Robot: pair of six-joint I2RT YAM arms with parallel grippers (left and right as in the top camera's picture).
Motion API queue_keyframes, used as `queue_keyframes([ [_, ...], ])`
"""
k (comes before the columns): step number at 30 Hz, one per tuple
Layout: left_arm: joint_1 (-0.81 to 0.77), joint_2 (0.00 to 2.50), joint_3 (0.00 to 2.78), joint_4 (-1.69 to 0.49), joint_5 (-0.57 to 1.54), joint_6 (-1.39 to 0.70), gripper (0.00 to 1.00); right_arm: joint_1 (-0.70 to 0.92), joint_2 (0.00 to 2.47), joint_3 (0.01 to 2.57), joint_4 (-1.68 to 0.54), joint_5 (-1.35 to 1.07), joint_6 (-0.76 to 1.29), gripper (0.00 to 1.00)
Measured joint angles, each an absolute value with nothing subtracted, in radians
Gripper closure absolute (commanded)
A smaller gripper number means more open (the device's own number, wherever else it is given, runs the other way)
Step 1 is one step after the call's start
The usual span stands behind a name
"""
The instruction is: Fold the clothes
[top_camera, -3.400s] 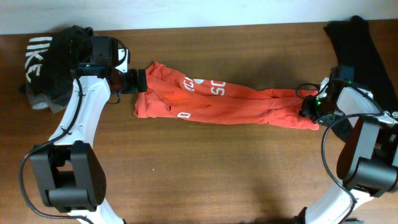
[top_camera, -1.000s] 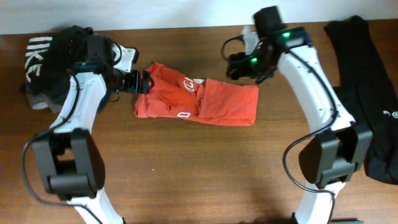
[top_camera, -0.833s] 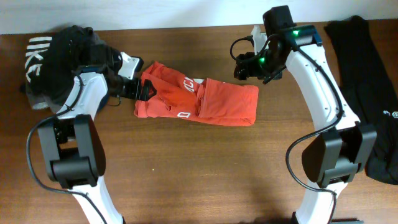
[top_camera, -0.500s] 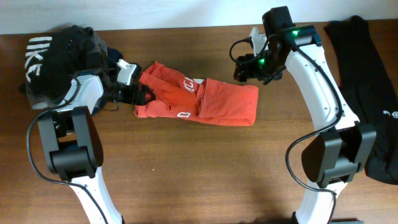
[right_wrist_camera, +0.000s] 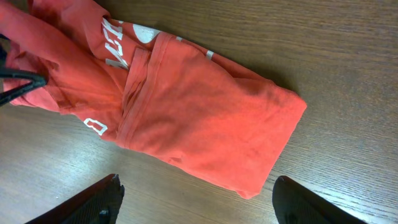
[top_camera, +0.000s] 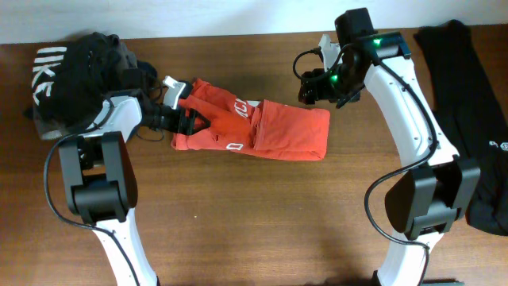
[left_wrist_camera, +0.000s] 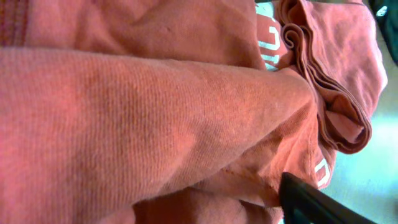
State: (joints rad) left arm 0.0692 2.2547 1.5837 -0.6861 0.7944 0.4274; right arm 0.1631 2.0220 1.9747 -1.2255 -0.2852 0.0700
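Two arms work on one red shirt [top_camera: 266, 131], which lies on the table [top_camera: 238, 222] just right of the black pile [top_camera: 71, 79]. The end of the shirt far from the black pile looks flat and neat, with layers stacked up. The end near the black pile is bunched and lumpy. I think the fold is about half done. Next, the lumpy end likely needs to be lifted and laid over the flat part, slowly, so the layers do not slide.

The left gripper [top_camera: 184, 119] sits between the black pile and the shirt, pushed into the cloth. Its fingers are open, so it does not pinch the shirt yet. The right gripper [right_wrist_camera: 196, 186] hangs over the shirt's far end, fingers spread wide, holding nothing.
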Motion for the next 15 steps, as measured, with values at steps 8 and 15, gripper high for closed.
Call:
queue_keyframes([
  [8,0.073,2.299,1.592,-0.688,0.821,0.424,0.99,0.163,2.022,1.975,-1.224,-0.284,0.067,0.2],
  [15,0.111,2.302,1.654,-0.845,0.822,0.396,0.99,0.163,2.022,1.975,-1.217,-0.251,0.066,0.96],
])
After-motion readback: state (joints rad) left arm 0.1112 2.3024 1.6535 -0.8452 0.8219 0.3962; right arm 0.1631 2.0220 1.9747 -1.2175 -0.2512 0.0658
